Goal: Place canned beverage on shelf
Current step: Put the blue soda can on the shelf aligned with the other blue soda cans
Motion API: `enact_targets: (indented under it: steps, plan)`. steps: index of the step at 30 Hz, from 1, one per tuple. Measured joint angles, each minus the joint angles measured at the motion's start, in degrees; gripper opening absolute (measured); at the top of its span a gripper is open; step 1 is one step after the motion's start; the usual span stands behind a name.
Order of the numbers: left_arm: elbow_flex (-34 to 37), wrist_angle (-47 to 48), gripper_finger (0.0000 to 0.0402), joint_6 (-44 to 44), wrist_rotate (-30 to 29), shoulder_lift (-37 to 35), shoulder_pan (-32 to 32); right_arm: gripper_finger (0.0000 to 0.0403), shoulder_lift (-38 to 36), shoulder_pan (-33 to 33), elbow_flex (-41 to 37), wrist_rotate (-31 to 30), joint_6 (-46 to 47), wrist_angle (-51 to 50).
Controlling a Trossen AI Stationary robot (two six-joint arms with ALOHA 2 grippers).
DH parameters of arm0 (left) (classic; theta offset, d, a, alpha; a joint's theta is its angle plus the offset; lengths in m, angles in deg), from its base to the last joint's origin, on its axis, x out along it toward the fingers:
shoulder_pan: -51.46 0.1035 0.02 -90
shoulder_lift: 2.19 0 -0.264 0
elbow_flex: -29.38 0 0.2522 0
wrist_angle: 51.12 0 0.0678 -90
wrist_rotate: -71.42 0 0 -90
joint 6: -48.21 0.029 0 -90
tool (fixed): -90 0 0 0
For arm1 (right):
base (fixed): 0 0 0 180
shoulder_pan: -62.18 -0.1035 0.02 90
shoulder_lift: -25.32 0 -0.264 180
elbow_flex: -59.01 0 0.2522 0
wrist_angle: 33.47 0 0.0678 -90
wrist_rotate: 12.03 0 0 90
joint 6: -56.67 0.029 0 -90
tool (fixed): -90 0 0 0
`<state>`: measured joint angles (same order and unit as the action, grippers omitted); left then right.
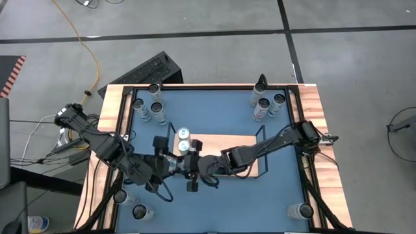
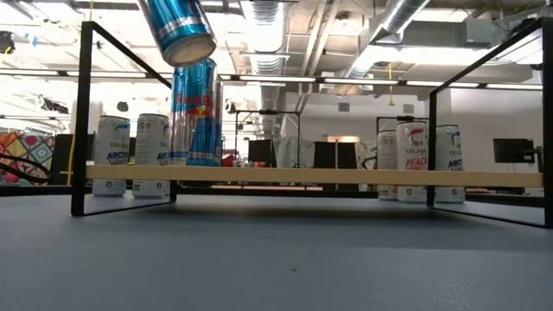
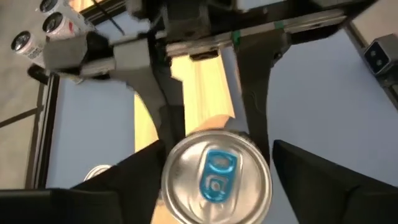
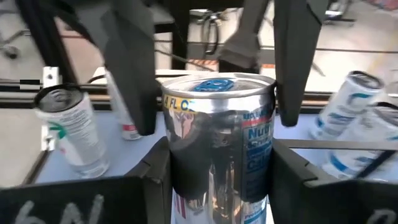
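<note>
- While both arms crowd the shelf's left end, the can (image 2: 177,30) hangs tilted in the air above the board, not yet set down; it's just beside the shelved cans (image 1: 182,133) standing there
- Right gripper (image 4: 219,168) has it; its jaws pinch the can's side walls on the upper half of the body, one on each flank, label facing the wrist camera
- Left gripper (image 3: 214,168) sits right on the same can, looking down on the blue pull tab; whether its jaws press the rim or merely flank it, I cannot tell
- Shelf (image 1: 234,144) lies mid-desk, with bare wood open to the right of the standing pair; desk (image 1: 279,188) is blue all round it
- Handling call: a slim aluminium can, tab unbroken, so likely full and fairly hefty for its size; thin walls would dent under a hard squeeze; the glossy skin looks slippery
- Best hold, I'd judge, is across the mid-body, opposite sides, firm but not crushing; a grip near the top rim risks it swinging
- It's tall and narrow, so it'll tip easily; it needs to come upright before touching the board, and clear of the neighbours, or it may topple them
</note>
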<state>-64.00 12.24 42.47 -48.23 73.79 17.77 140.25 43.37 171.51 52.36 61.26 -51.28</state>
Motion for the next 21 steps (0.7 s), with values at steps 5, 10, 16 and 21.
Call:
enact_targets:
  steps: [5,10,16,21]
  plan:
    - [-0.7,0.6,0.0315,-2.2,-0.5,-0.6,-0.7,0.0165,0.0,-2.2,0.0,-6.7,0.1,-0.4]
    - [-2.8,0.8,0.0318,-2.8,-2.0,-1.7,-2.9,0.0167,0.0,-4.1,0.0,-8.5,2.4,-0.4]
    - [-4.9,2.2,0.0319,-3.7,-8.3,-2.0,-6.5,0.0167,0.0,-6.7,0.0,-14.8,5.1,0.4]
    - [-5.0,2.4,0.0320,-4.4,-11.0,-2.0,-9.0,0.0168,0.0,-7.9,-5.8,-16.2,4.0,16.7]
